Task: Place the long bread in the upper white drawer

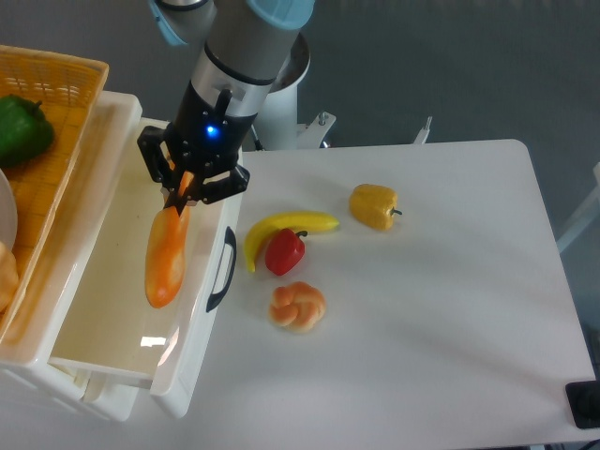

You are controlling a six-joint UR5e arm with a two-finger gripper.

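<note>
The long bread (166, 258) is a glossy orange-golden baguette hanging lengthwise over the open upper white drawer (112, 319). My gripper (184, 193) is shut on the bread's upper end and holds it above the drawer's right side, near the front panel with the dark curved handle (222, 270). The bread's lower end points toward the drawer's front. I cannot tell whether the bread touches the drawer floor.
A woven yellow basket (66, 84) with a green pepper (21, 127) stands left of the drawer. On the table lie a yellow banana (286, 228), a red pepper (284, 252), a knotted bun (297, 307) and a yellow pepper (374, 205).
</note>
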